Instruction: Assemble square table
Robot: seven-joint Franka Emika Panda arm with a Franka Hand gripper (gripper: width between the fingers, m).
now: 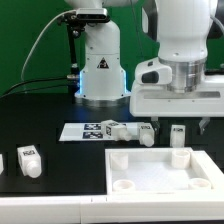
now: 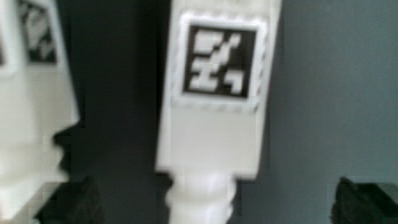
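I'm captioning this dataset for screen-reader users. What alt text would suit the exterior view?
A white robot gripper hangs open over a short white leg on a black table, next to the square white tabletop with round holes. More tagged legs lie loose nearby, one by the marker board.

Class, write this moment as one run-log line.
phase: pre-grasp | jaws: open, either side of tagged leg | leg: not gripped, by table top | other legs: loose
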